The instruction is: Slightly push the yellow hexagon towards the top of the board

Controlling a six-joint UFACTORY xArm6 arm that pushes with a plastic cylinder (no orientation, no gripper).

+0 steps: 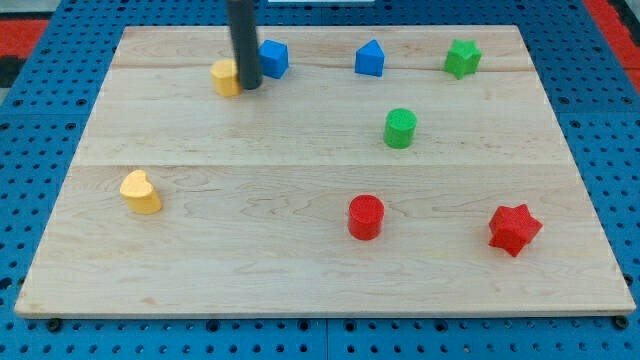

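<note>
The yellow hexagon (225,76) sits near the view's top left of the wooden board (300,270). My tip (248,86) stands right against its right side, partly covering it. A blue block (273,58) lies just to the right of the rod, close to the board's top edge.
A yellow heart-shaped block (140,192) lies at the left. A blue pointed block (370,58) and a green star (462,58) sit along the top. A green cylinder (401,128) is right of centre. A red cylinder (366,216) and a red star (514,229) lie lower right.
</note>
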